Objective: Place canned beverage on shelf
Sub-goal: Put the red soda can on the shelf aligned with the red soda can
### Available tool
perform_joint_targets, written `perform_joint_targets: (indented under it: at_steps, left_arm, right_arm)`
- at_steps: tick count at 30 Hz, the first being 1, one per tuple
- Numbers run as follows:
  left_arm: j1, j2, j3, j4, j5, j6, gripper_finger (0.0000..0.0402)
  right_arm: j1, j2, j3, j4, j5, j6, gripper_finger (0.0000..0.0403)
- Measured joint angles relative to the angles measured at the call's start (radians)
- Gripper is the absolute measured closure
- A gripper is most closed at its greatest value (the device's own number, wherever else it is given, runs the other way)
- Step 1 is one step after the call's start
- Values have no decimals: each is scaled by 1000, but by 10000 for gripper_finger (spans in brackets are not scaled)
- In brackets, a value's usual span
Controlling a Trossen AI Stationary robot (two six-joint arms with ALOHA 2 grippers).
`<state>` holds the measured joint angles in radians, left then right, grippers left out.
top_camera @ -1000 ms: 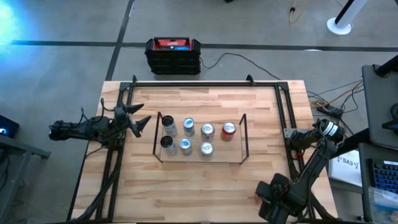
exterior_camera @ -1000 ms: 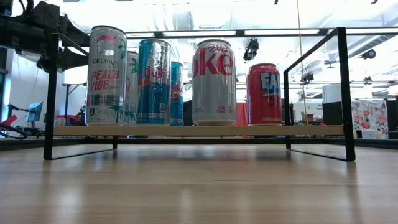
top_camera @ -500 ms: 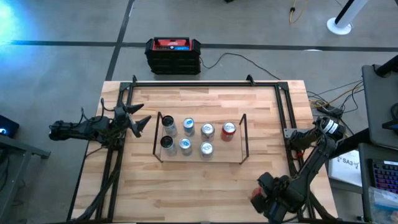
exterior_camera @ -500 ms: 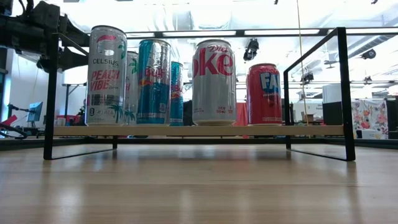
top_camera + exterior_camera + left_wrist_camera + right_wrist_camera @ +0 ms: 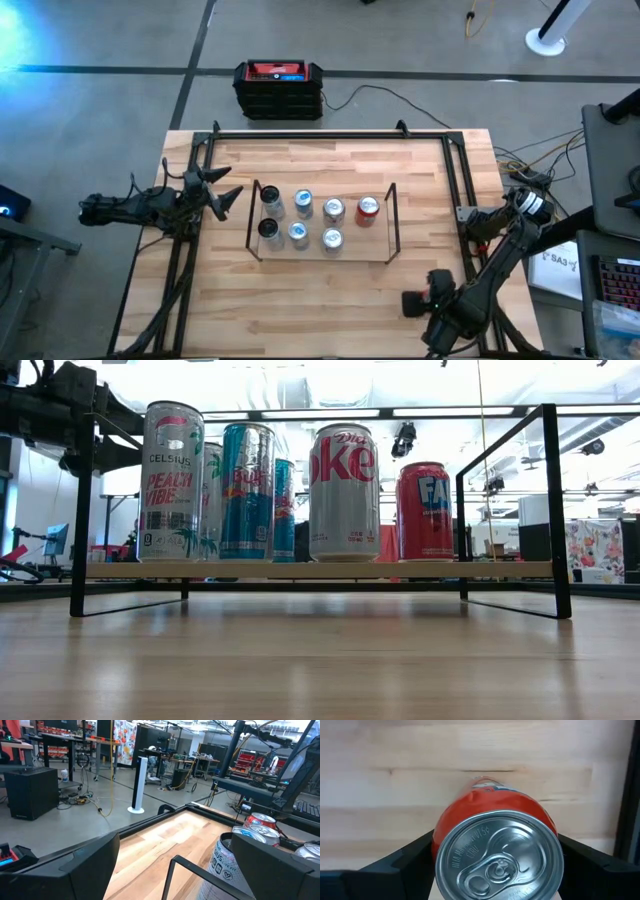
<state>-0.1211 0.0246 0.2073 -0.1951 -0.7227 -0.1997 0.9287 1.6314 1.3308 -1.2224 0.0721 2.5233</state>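
Note:
The shelf stands mid-table, a black wire frame with a light wood deck. Several cans stand upright on the deck in two rows, among them a Diet Coke can and a red can. My right gripper is near the table's near right corner, pointing down, shut on an orange-red can. My left gripper waits open at the table's left side, level, facing the shelf, with nothing between its fingers. My right gripper pinches the orange-red can between its two fingers, on opposite sides of its upper wall just under the rim. The fingers come from above, pointing down. The can stays upright, its silver top toward the wrist; whether its base is off the wood does not show.
A black tubular frame runs around the tabletop, with rails down both sides. A red and black box sits on the floor beyond the far edge. Bare wood lies between the shelf and the near edge.
My right gripper has rolled about its downward-pointing axis, staying near the table's near right corner.

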Motion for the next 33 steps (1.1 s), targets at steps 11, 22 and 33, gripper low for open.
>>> perform_joint_targets:
  at_steps: [11, 22, 33]
  left_arm:
    - [0, 0, 0, 0, 0, 0, 33]
    - [0, 0, 0, 0, 0, 0, 33]
    - [0, 0, 0, 0, 0, 0, 33]
  right_arm:
    - [0, -1, -6, -7, 0, 516, 97]
    - [-37, -6, -7, -33, -70, 620, 96]
    - [-46, 5, -10, -29, -105, 527, 79]
